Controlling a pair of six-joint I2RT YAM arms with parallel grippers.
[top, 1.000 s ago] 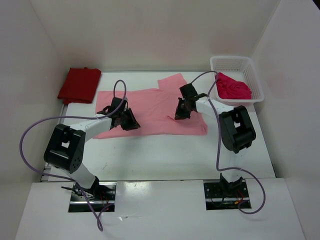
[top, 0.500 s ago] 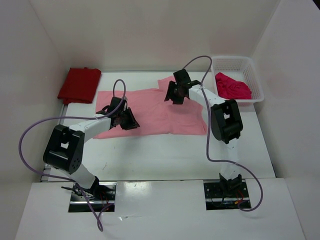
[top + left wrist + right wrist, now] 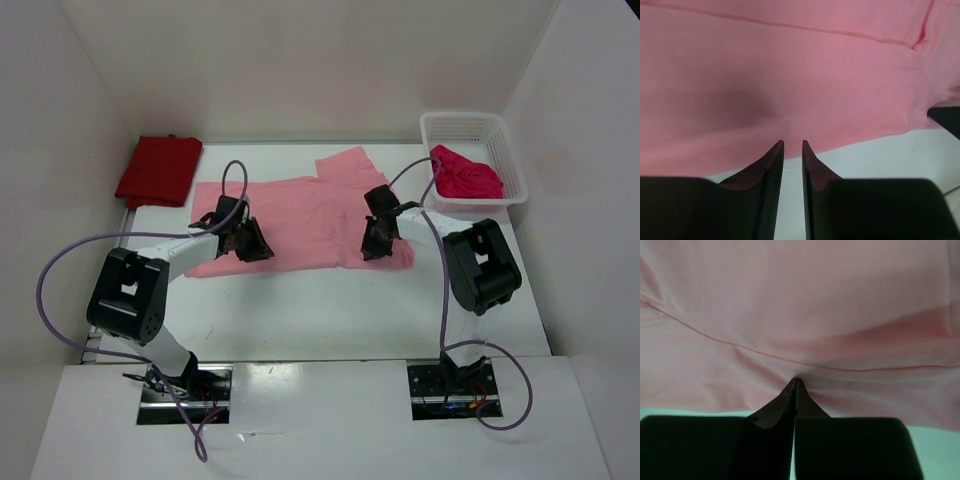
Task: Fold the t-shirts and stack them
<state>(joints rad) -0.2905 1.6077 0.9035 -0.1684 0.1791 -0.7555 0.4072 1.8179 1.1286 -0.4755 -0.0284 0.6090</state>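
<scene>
The light pink t-shirt (image 3: 300, 215) lies spread flat in the middle of the table. My left gripper (image 3: 252, 245) sits at its near left edge. In the left wrist view its jaws (image 3: 792, 142) stand a narrow gap apart, tips at the cloth's hem (image 3: 790, 100), with bare table showing between them. My right gripper (image 3: 373, 247) is at the shirt's near right part. In the right wrist view its jaws (image 3: 796, 380) are shut, tips pressed against puckered pink cloth (image 3: 800, 305). The dark red t-shirt (image 3: 158, 170) lies folded at the far left. The crimson-pink t-shirt (image 3: 465, 175) lies bunched in the basket.
The white mesh basket (image 3: 470, 122) stands at the far right corner. White walls close in the table on the left, back and right. Purple cables loop from both arms above the table.
My right gripper swung out to the shirt's far sleeve and came back to its near right part. My left gripper shifted slightly left. The pink shirt's outline looks the same.
</scene>
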